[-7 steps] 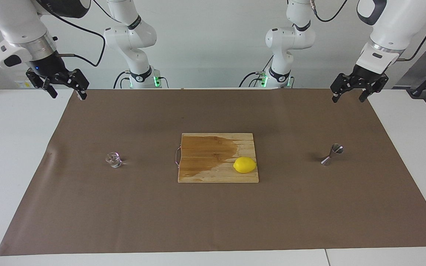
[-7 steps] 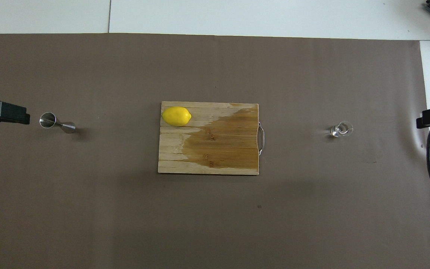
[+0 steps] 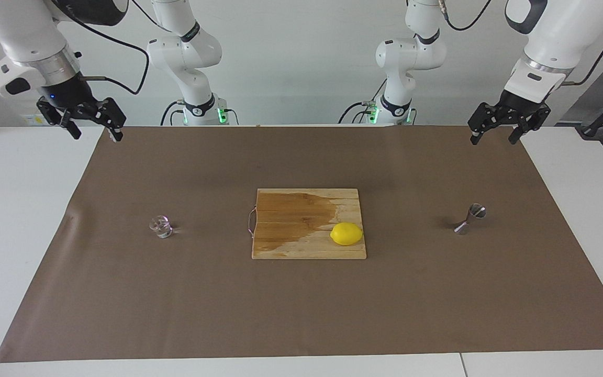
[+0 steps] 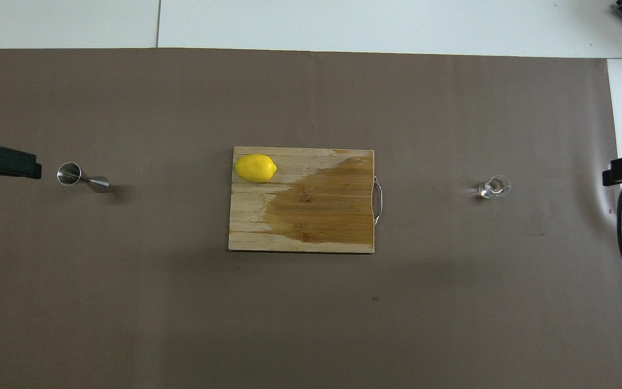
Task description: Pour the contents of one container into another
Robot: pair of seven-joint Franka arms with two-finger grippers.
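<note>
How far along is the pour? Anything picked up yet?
Nothing done or in hand. The glass cup stands on the paper toward the right arm's end, the jigger toward the left arm's end. The left gripper and right gripper hang open and empty above the middle of the table's two ends. Grasping, carrying and pouring remain.

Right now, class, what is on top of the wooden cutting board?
A yellow lemon lies on the cutting board, at the corner farthest from the robots toward the left arm's end. A dark wet stain covers much of the board. Nothing else rests there.
</note>
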